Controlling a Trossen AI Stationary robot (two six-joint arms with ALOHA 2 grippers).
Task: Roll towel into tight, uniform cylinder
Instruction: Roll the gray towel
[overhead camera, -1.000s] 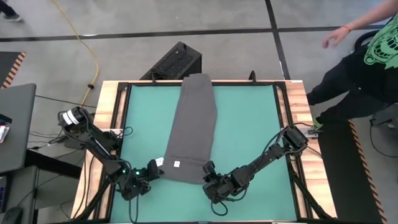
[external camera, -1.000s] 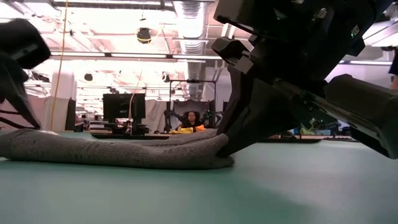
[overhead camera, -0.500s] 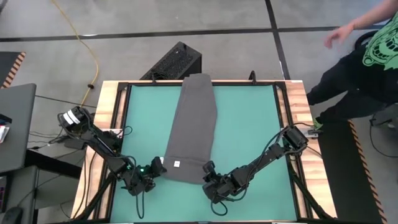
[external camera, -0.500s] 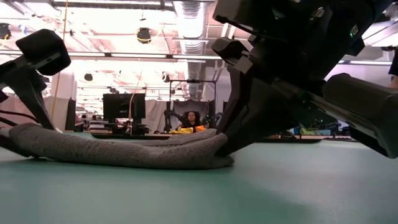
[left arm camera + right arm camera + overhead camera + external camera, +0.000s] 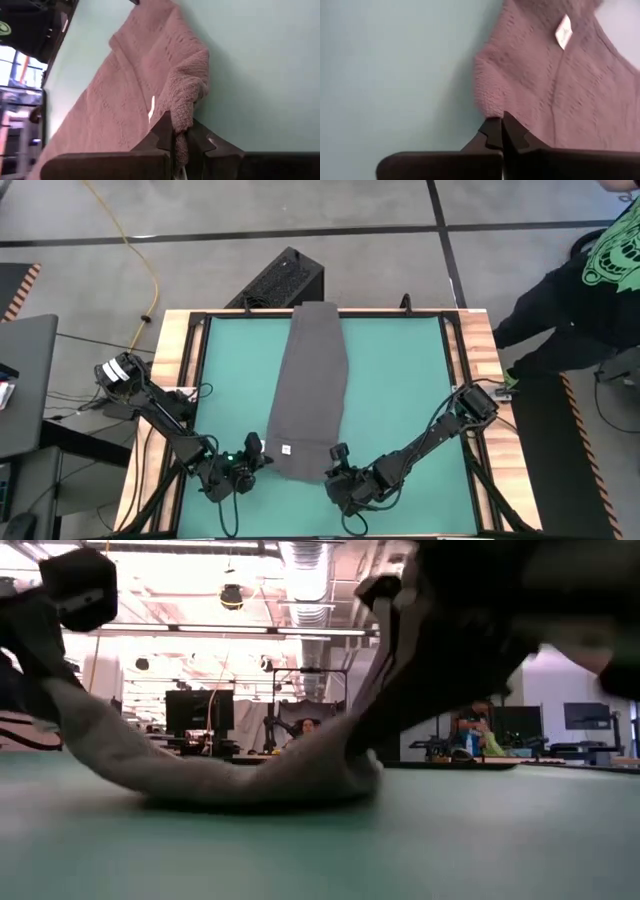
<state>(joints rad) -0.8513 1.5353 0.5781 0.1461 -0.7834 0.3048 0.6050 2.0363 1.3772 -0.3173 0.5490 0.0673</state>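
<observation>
Teal mat (image 5: 400, 390) under everything; the towel (image 5: 312, 385) lies long-axis straight away from me, its near short edge at the arms' end; I've got the left gripper (image 5: 258, 460) clamped on the near left corner and the right gripper (image 5: 334, 464) clamped on the near right corner; from here I'd judge the roll runs forward along that length, both arms equally near.

Two dark jointed arms (image 5: 160, 420), black cables along them, white bands near the left one's base, small green light
</observation>
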